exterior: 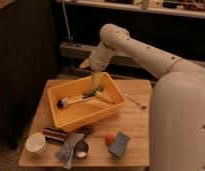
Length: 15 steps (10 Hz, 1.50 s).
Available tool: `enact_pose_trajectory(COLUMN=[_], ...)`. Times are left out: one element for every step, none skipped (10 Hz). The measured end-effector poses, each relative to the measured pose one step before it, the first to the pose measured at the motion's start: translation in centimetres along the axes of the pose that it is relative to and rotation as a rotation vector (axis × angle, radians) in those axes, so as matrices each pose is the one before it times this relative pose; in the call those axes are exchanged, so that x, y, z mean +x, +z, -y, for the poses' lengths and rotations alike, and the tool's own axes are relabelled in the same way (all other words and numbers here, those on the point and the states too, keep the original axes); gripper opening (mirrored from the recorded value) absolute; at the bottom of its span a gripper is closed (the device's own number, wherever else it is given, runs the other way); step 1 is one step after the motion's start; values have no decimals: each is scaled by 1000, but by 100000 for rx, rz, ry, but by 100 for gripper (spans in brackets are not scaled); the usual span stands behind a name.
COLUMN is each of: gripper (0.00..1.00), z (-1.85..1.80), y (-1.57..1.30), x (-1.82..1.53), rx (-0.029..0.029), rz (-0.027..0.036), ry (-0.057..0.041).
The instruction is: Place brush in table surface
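The brush [75, 100] lies inside the yellow bin [71, 120], with its dark round head toward the left and its pale handle pointing right. My gripper [96, 80] hangs open over the back right part of the bin, fingers pointing down. It is high above a yellow-green oblong item [97, 94] and the handle's right end. Nothing is held. The table surface [133, 120] is light wooden planks under the bin.
A thin metal utensil [135, 101] lies right of the bin. Along the front stand a white cup [36, 143], a dark block [55, 135], a grey cloth [67, 148], a small metal cup [82, 149], an orange ball [110, 137] and a blue sponge [120, 144].
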Motion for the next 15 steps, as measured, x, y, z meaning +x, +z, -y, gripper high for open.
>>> enact_pose_trajectory(gripper=[80, 80, 80, 80, 80, 80, 80, 80, 80, 80, 80, 80, 80, 80, 80], z=[1316, 965, 427, 301, 147, 281, -113, -270, -290, -117, -29, -114, -14, -240, -321], y=[725, 747, 504, 765, 624, 993, 1162, 1087, 1275, 1124, 1186, 1055, 697, 1190, 1007], x=[-593, -487, -109, -56, 161, 179, 796, 816, 720, 306, 220, -137, -353, -531, -40], rx=[-2510, -1670, -775, -1636, -762, -245, 118, 366, 669, 456, 375, -333, -10, 303, 462], rz=[1944, 1183, 380, -152, -1300, -1255, -1351, -1438, -1355, -825, -949, -468, -255, -543, -702], ry=[-1813, -1015, -254, -394, 333, 781, 1634, 1179, 832, -22, -1050, -2335, -1892, -2482, -1165])
